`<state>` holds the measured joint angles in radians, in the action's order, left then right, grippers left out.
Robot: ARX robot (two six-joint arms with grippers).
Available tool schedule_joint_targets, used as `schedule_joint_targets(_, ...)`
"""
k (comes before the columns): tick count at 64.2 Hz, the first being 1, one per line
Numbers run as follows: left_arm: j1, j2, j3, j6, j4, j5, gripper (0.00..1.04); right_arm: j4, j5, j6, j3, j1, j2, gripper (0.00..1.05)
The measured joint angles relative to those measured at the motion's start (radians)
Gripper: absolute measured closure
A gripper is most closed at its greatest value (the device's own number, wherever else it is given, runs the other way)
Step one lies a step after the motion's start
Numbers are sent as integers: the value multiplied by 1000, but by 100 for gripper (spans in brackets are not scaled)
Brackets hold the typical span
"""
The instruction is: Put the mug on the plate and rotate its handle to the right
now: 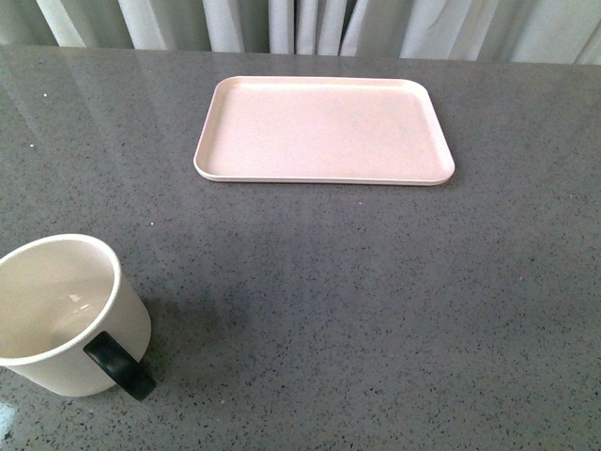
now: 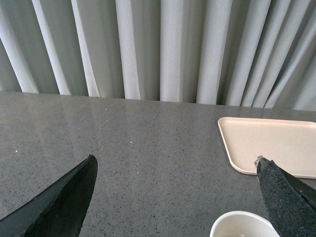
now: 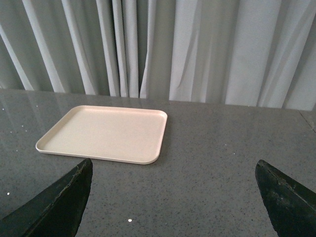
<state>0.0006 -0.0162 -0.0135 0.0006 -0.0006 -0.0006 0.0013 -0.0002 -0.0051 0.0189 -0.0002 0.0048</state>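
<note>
Plain indoor tabletop setup, grey speckled counter [image 1: 376,282], pale pleated curtains [image 1: 235,23] behind

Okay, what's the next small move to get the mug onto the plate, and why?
Probably lower the open left gripper toward the mug, shifting to centre it within its jaws. The mug stands upright on the table at the near left, well apart from the bare plate, and nothing holds it yet.

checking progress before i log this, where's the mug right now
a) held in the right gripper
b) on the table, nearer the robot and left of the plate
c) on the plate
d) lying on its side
b: the mug stands upright on the table, near the front view's lower left, well apart from the plate farther back.
</note>
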Motion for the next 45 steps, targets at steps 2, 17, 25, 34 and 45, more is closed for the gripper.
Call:
schedule_joint_targets(2,0,0,0,0,0,0,9,0,0,0,0,0,0,9)
schedule_joint_targets(17,0,0,0,0,0,0,9,0,0,0,0,0,0,9)
schedule_joint_targets(25,0,0,0,0,0,0,9,0,0,0,0,0,0,9)
schedule_joint_targets(34,0,0,0,0,0,0,9,0,0,0,0,0,0,9)
schedule_joint_targets(45,0,0,0,0,0,0,9,0,0,0,0,0,0,9)
